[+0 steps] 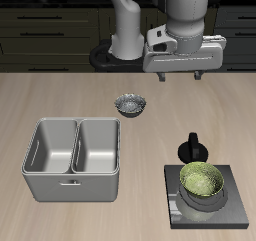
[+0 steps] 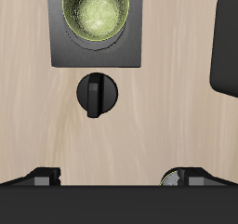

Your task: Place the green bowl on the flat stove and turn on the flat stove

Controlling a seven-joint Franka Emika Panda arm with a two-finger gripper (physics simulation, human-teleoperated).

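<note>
Sitting squarely on the ring marks of the flat stove [image 1: 232, 217], the green bowl [image 1: 201, 181] is resting upright with its round rim level, so the placing half of the task is looking finished. In the wrist view the green bowl [image 2: 96, 11] is filling most of the black plate of the flat stove [image 2: 60, 53], and the round black knob [image 2: 97, 95] is lying just beyond the plate's edge, apart from the bowl. That knob [image 1: 193, 147] is what the next step is calling for. It is looking small, rigid and smooth, with a raised bar across its top; I am judging that the bar is the place to take hold, one finger on each long face, since a grip on the round rim would likely be slipping during the turn. The bowl is appearing light and hard, probably easy to nudge, so the approach should be staying clear of its rim.

The claw [image 1: 178, 75] is hanging high above the desk [image 1: 60, 95], well back from the stove, holding nothing; its fingertips [image 2: 45, 175] are standing wide apart in the wrist view, with bare wood between them.

Farther out, a grey-and-white patterned bowl [image 1: 131, 105] is sitting near the middle of the desk, and a grey two-compartment basin [image 1: 72, 157] is resting beside the stove toward the front edge.
</note>
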